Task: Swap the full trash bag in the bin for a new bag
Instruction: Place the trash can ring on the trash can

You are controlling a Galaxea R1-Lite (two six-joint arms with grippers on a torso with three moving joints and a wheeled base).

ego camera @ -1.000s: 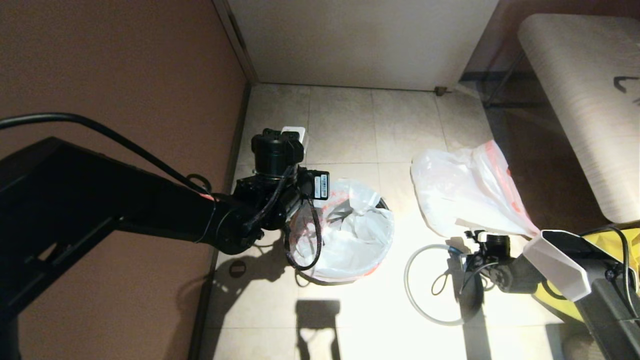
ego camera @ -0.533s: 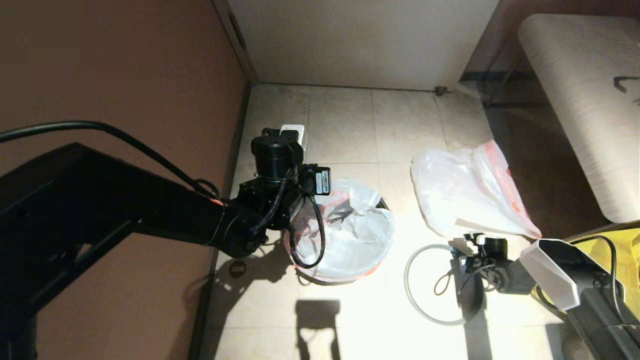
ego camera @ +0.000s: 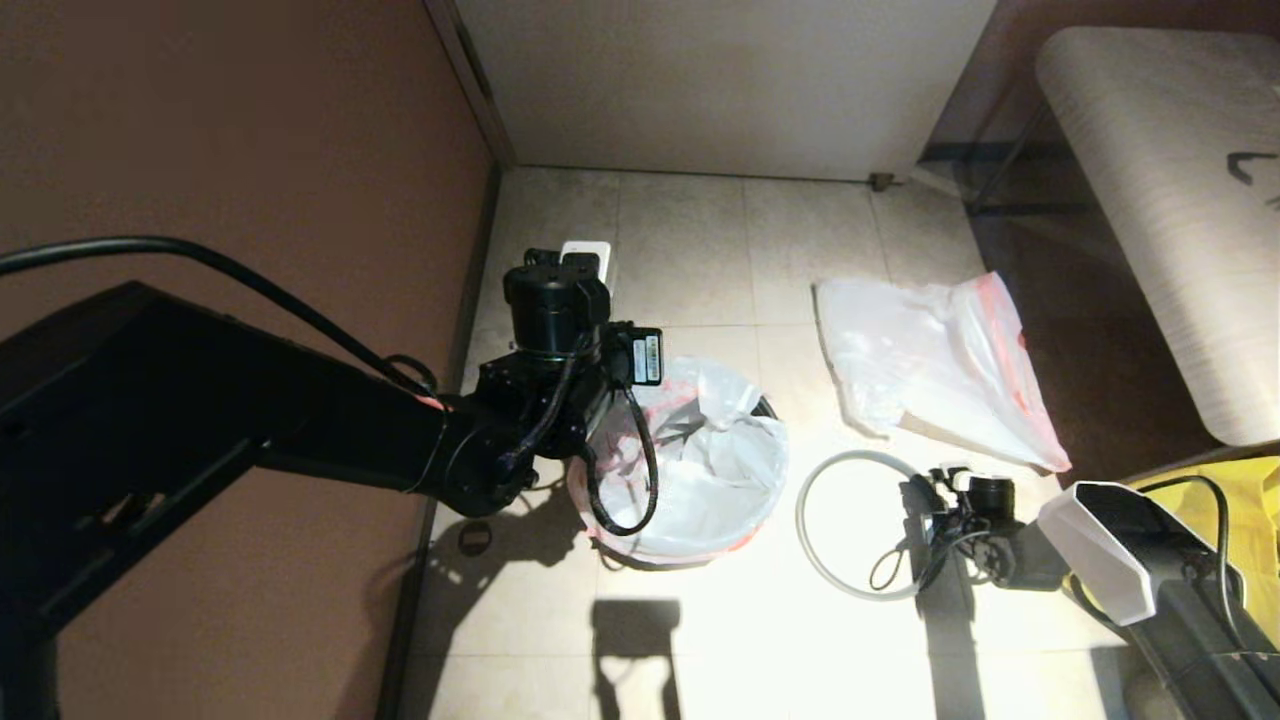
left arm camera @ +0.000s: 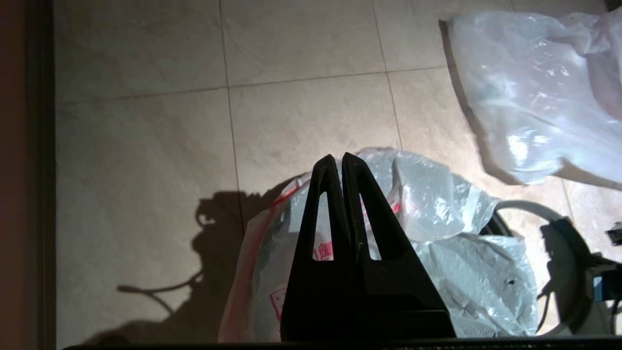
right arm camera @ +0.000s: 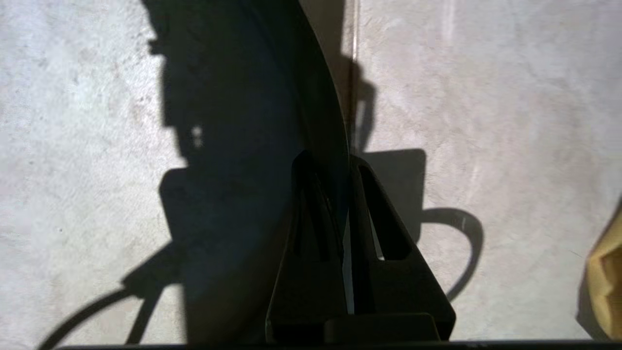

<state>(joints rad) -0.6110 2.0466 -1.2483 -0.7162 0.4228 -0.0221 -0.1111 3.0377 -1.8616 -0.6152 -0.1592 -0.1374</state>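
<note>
The bin [ego camera: 765, 408] stands by the left wall, with the new bag [ego camera: 700, 470] inside it and draped over its edge. My left gripper [left arm camera: 338, 158] hangs shut just above that bag [left arm camera: 461, 272], tips at its raised edge. Whether film is pinched between them does not show. The bin's grey hoop [ego camera: 805, 520] lies on the floor to the right of the bin. My right gripper [ego camera: 925, 510] is shut on the hoop's right side. The hoop [right arm camera: 335, 126] runs as a dark curve up from between its fingers. The old trash bag [ego camera: 930, 370] lies beyond the hoop.
A brown wall [ego camera: 250, 150] runs close along the left of the bin. A pale bench [ego camera: 1150, 200] stands at the right. A yellow bag [ego camera: 1240, 500] sits behind my right arm. A small white block [ego camera: 585, 255] is fixed to the left wrist.
My right gripper has gone from open to shut on the hoop, and the hoop has slid a little to the left. The old trash bag has sunk flatter. The left arm has barely moved.
</note>
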